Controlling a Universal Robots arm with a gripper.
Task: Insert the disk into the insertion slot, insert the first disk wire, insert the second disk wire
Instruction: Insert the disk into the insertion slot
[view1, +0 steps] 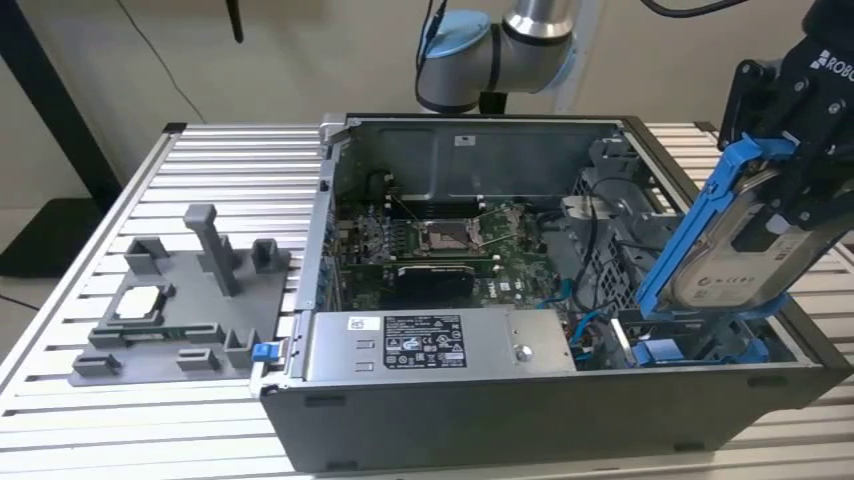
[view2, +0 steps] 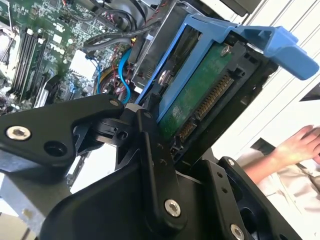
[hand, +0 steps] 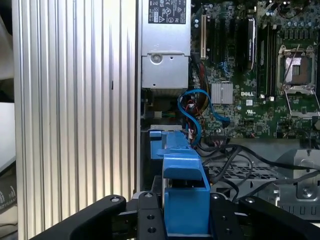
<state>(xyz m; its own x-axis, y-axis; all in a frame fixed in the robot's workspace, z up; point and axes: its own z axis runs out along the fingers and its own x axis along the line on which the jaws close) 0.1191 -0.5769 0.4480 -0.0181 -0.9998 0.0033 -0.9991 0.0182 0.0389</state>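
Disk (view1: 727, 255): flat rectangular silver-grey hard drive with white label, clipped in a bright blue plastic frame. Pinched near its upper end by the black gripper (view1: 787, 200), fingers pressed against opposite broad faces. Held steeply tilted, almost on end, over the corner of the open dark grey computer case (view1: 534, 425) at the exterior view's right. Lower end dipping inside the case wall just above a blue plastic bracket (view1: 694, 350); not lying flat in any bay. Wrist reaching down from the exterior view's upper right, with the grey-and-blue arm joint (view1: 494, 50) behind the case.

In the second wrist view: green circuit board (view2: 200, 95) on the disk's underside with its connector row, a black finger (view2: 152, 150) against one broad face, and a person's hand (view2: 300, 145) beyond the disk.

In the first wrist view: looking past the frame's blue tab (hand: 182, 195) towards loose blue cables (hand: 192, 112), a silver power supply box (hand: 165, 55) and a green motherboard (hand: 250, 65).

In the exterior view: slatted aluminium table (view1: 67, 400) and grey fixture block (view1: 187, 290) at the left.
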